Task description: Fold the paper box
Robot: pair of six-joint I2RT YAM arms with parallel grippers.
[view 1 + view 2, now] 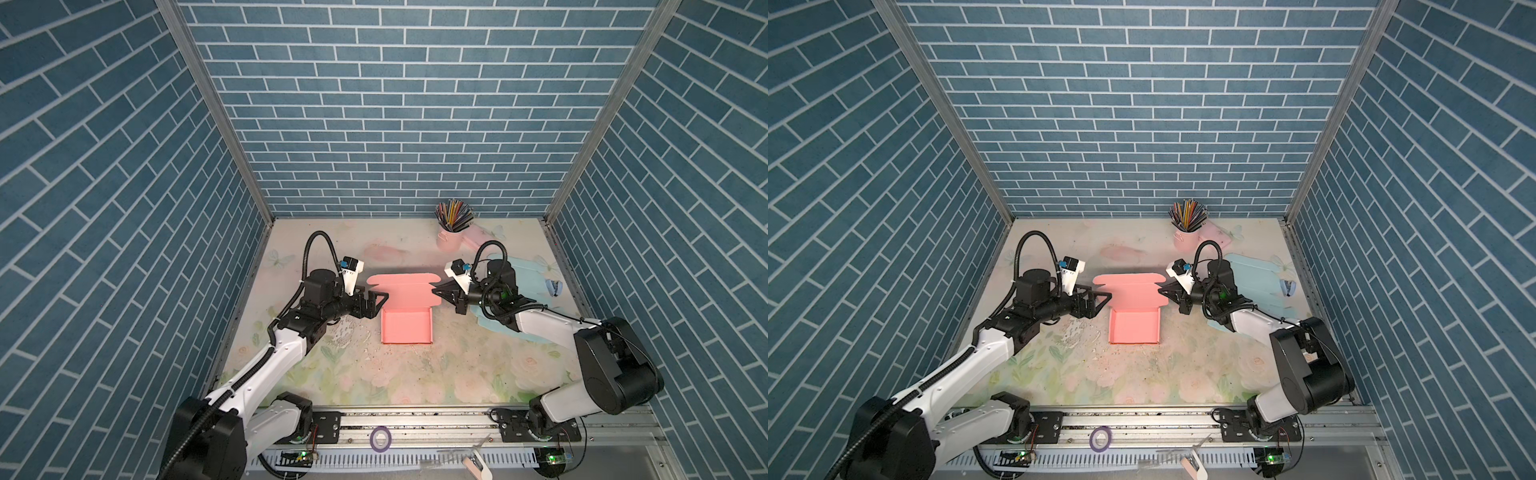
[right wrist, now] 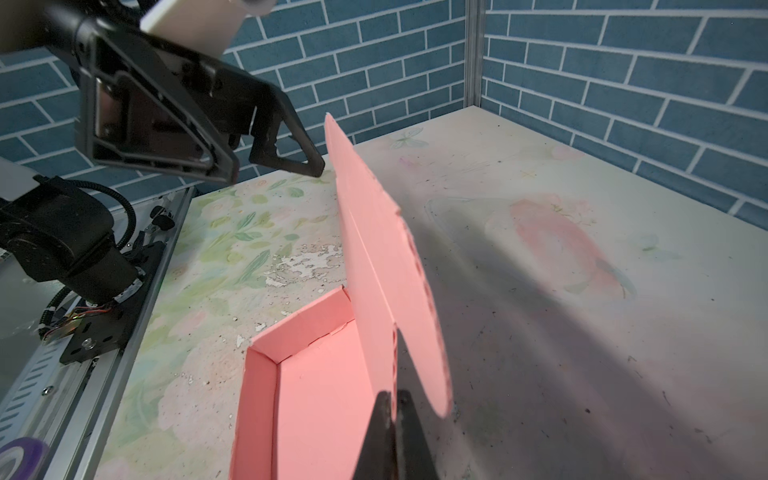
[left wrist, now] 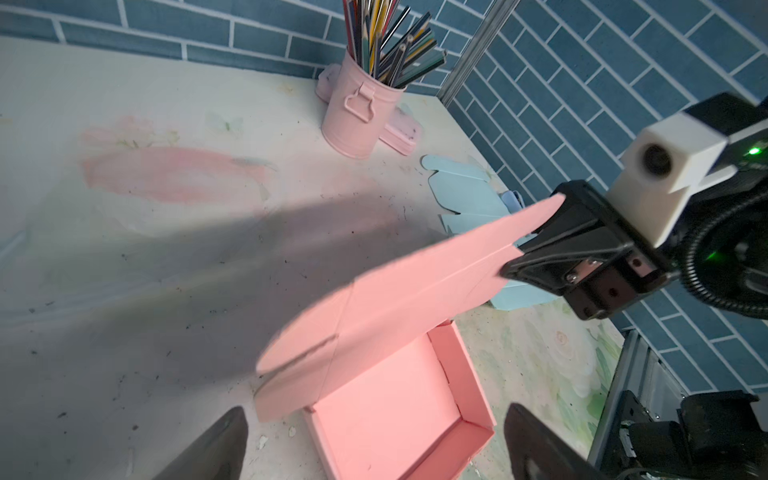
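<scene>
Top views: stock of the table, one box part-folded

**Task item, count 1.** The pink paper box (image 1: 406, 329) sits mid-table (image 1: 415, 374), between the two grippers. Its tray has four walls standing, and the inside is bare. The lid (image 1: 401, 291) is hinged at the far wall and is raised at a tilt over the tray. It shows crease lines, a rounded ear at each end and corrugated holes along one cut edge.

**Grippers, count 2.**
- The left gripper (image 1: 379, 303) is just beside the lid's left end with its fingers (image 3: 224, 446) spread wide and nothing between them. Whether a tip touches the lid cannot be told.
- The right gripper (image 1: 436, 291) has its fingers (image 2: 384, 432) pinched together on the lid's right end, beside the rounded ear.

**Other stock.**
- One pink pencil pot (image 1: 451, 240) at the far right, packed with coloured pencils (image 1: 454, 214).
- One flat pink case (image 1: 476, 237) behind the pot.
- One pale blue flat box blank (image 1: 528, 274) under the right arm, with a small blue object (image 1: 554, 286) on it whose kind is unclear.
- One purple tape roll (image 1: 380, 438) on the front rail.
</scene>
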